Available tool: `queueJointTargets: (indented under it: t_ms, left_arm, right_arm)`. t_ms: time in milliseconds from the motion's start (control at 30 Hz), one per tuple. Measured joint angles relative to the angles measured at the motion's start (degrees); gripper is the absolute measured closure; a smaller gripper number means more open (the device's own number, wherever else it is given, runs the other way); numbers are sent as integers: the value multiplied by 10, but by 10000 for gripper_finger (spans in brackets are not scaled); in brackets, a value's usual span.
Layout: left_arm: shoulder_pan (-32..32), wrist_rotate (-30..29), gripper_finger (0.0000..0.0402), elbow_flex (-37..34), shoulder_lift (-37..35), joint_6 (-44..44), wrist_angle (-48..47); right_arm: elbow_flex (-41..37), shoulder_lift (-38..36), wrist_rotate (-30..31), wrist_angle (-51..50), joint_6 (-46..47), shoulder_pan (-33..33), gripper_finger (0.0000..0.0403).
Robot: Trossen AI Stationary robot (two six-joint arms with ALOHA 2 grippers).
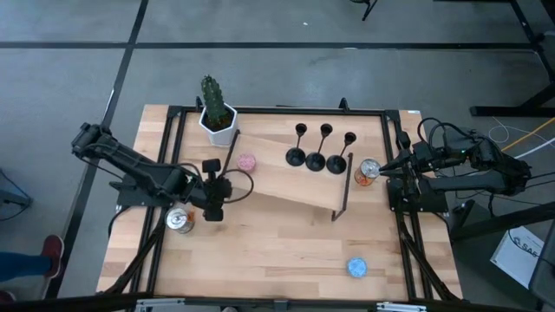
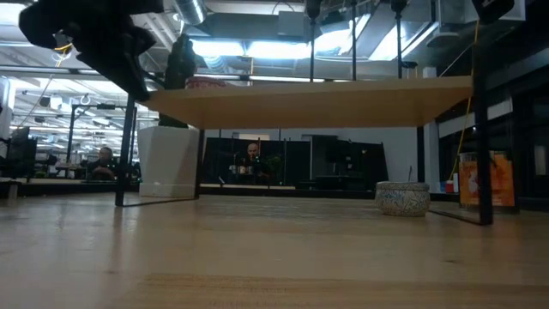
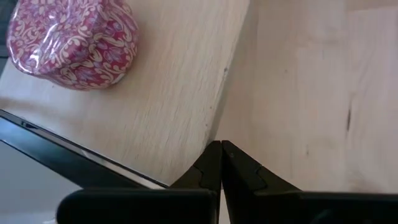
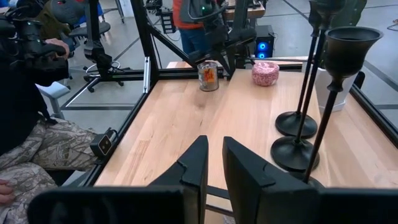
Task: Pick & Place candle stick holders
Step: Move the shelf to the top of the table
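Observation:
Three slim black candle stick holders [image 1: 318, 149] stand on their round bases in a row on a raised wooden shelf [image 1: 277, 186]. They also show close by in the right wrist view [image 4: 298, 124]. My left gripper [image 1: 231, 185] is shut and empty, and hovers by the shelf's left edge near a pink tin [image 3: 74, 40]; its fingertips show in the left wrist view [image 3: 221, 149]. My right gripper [image 1: 384, 170] stands at the shelf's right end, beside the holders. Its fingers [image 4: 214, 146] are a narrow gap apart, with nothing between them.
A cactus in a white pot [image 1: 217, 117] stands at the far left. One metal can [image 1: 180, 220] stands under my left arm, another [image 1: 368, 171] just below my right gripper. A blue tin [image 1: 356, 267] lies near the front edge. The shelf has black legs [image 1: 345, 186].

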Motion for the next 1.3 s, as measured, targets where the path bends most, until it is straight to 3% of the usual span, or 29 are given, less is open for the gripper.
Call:
queueJointTargets:
  t_ms: [367, 733, 867, 967, 1300]
  left_arm:
    - [29, -2, 400, 0, 0, 62, 71]
    - [52, 85, 399, 0, 0, 126, 195]
    - [49, 148, 400, 0, 7, 153, 296]
    - [49, 164, 399, 8, 37, 159, 335]
    - [50, 153, 400, 114, 212, 215, 329]
  right_arm:
    - [0, 0, 0, 0, 0, 0, 350]
    - [0, 0, 0, 0, 0, 0, 350]
    - [0, 0, -1, 0, 0, 0, 350]
    - [0, 0, -2, 0, 0, 0, 350]
    - [0, 0, -2, 0, 0, 0, 350]
